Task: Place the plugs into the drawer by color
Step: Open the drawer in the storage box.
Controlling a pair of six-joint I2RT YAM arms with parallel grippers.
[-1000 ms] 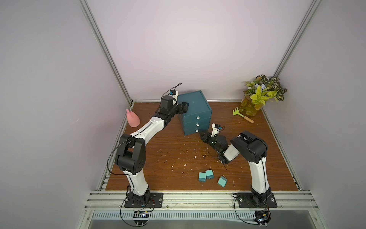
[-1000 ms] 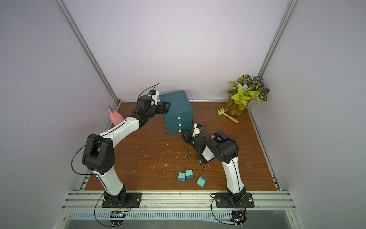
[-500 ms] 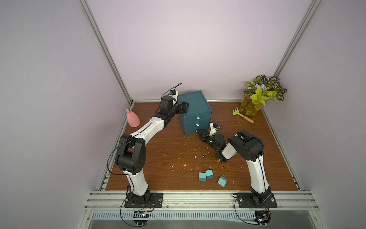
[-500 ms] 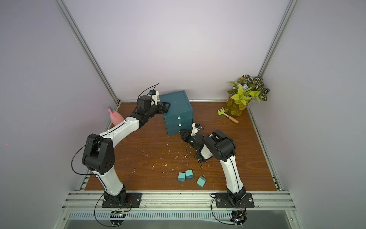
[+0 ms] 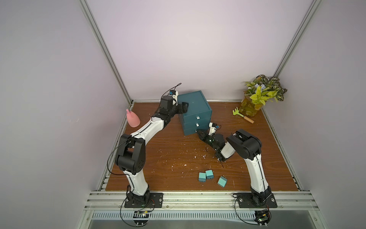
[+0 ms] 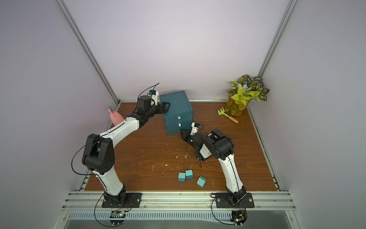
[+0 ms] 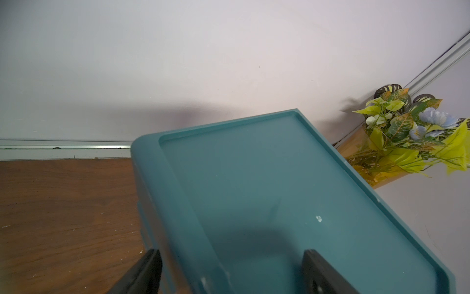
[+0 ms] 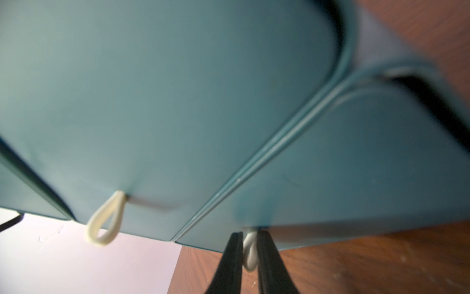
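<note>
Only the right wrist view shows it: the right hand [image 8: 249, 233] is clenched on the lowest white tab [image 8: 248, 257] of the drawer [image 5: 195, 108]. The left hand [image 7: 231, 252] is spread astride the drawer's top edge. Three plugs [image 5: 209, 174] lie on the bench [image 5: 158, 158] well in front of the right hand, near the bench's front edge, with open wood around them.

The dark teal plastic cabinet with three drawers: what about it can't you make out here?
- Inside the dark teal plastic cabinet: its closed drawer fronts hide it in both top views.
- Bottom drawer's white loop handle: the right gripper covers it in both top views; the right wrist view blurs it.
</note>
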